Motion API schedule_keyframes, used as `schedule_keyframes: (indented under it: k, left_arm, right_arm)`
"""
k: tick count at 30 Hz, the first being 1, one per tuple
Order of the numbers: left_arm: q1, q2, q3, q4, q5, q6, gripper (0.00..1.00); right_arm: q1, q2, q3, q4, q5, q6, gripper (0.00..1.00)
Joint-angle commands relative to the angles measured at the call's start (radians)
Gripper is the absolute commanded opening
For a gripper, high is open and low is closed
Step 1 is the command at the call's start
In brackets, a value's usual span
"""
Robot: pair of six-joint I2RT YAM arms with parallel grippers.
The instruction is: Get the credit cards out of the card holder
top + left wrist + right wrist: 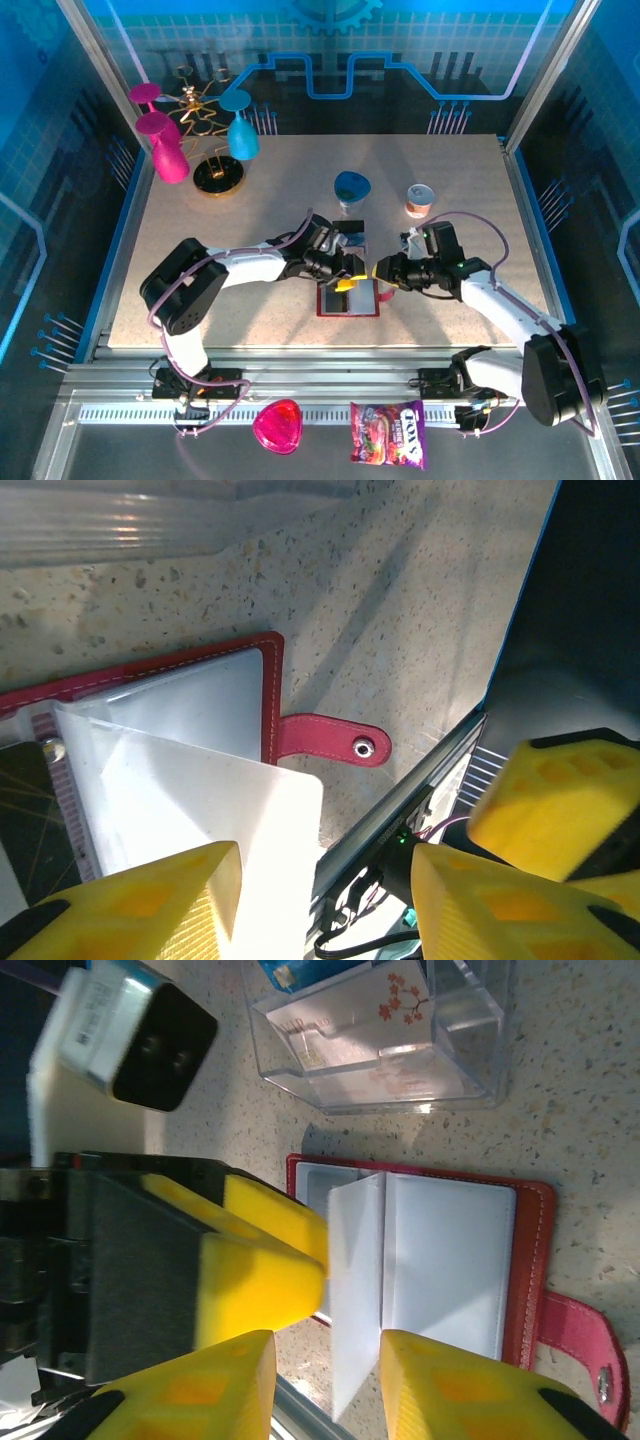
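So the card holder (348,300) sat open on the worktop (200,230), about the middle, between my left pincer (320,880) and right pincer (328,1360). Its long axis ran left-right, strap tab (330,742) poking right. Both were apart, with a pale pocket leaf (355,1290) standing between the right one's fingers (470,1390).

This is a robot lab — a test booth. Two robot arms (250,264) are bolted to metal rails (330,386) by a speckled table (455,170), and the far wall (200,50) is blue with a drawn gear (335,12).
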State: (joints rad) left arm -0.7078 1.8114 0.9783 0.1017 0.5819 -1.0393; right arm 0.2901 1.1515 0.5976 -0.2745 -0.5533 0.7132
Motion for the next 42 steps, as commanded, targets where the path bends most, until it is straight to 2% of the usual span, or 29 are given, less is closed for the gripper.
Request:
schedule_keyframes:
  k: [1, 12, 23, 31, 42]
  left_arm:
    - [-0.014, 0.032, 0.033, -0.044, 0.033, 0.009, 0.5]
    - [-0.035, 0.086, 0.072, -0.026, 0.047, 0.002, 0.51]
    - [-0.022, 0.051, 0.031, -0.027, 0.031, 0.014, 0.49]
    - [0.016, -0.004, -0.046, -0.002, 0.023, 0.016, 0.47]
    - [0.092, -0.114, -0.184, 0.004, 0.001, 0.035, 0.41]
  right_arm:
    - [-0.022, -0.038, -0.027, -0.046, 0.01, -0.011, 0.33]
    - [-0.029, -0.104, -0.058, -0.056, 0.009, 0.016, 0.34]
    - [-0.005, -0.045, -0.07, 0.016, -0.025, 0.055, 0.33]
    - [0.055, 0.039, -0.038, 0.06, -0.012, 0.082, 0.31]
    - [0.195, 0.227, 0.055, 0.124, 0.003, 0.112, 0.29]
